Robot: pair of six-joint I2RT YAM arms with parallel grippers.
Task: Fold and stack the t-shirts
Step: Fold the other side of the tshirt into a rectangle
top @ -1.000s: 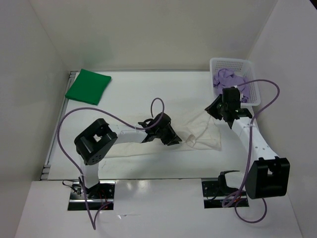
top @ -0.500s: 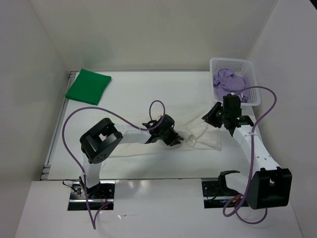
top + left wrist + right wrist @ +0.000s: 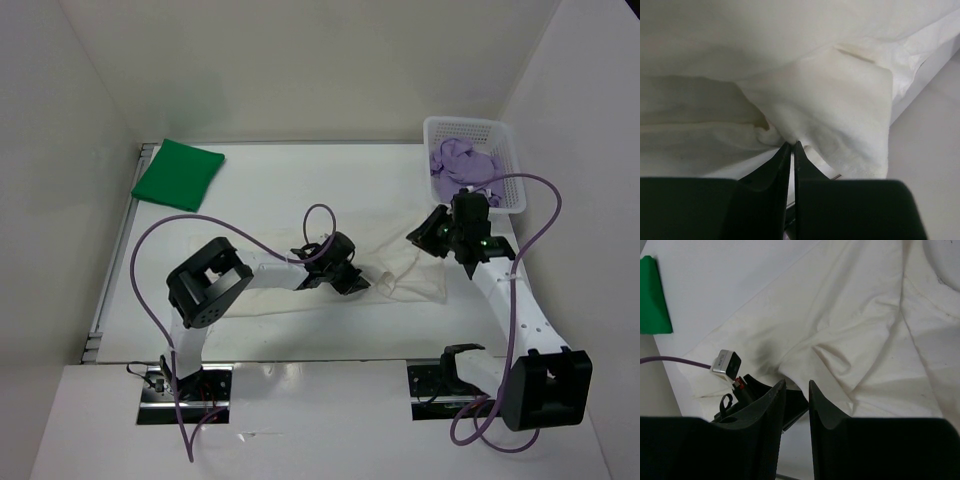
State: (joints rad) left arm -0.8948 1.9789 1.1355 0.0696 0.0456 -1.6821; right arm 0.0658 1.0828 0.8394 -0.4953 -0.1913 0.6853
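The white-cream t-shirt [image 3: 400, 262] lies spread and wrinkled across the middle of the table. My left gripper [image 3: 358, 284] sits low on it, and the left wrist view shows the left gripper [image 3: 791, 144] shut on a raised fold of the white-cream t-shirt [image 3: 840, 100]. My right gripper [image 3: 418, 240] hovers over the shirt's right part. In the right wrist view the right gripper [image 3: 796, 385] stands open with nothing between its fingers, well above the white-cream t-shirt [image 3: 855, 340]. The green t-shirt [image 3: 178, 173] lies folded at the back left. The purple t-shirt [image 3: 458, 160] is bunched in the basket.
A white lattice basket [image 3: 502, 132] stands at the back right, close behind the right arm. Purple cables loop over both arms. White walls close in the table on the left, back and right. The green t-shirt [image 3: 652, 297] shows at the right wrist view's left edge.
The left gripper has slid a little right and closed on a fold of the white-cream t-shirt. The right gripper has moved a little toward the front, at about the same height.
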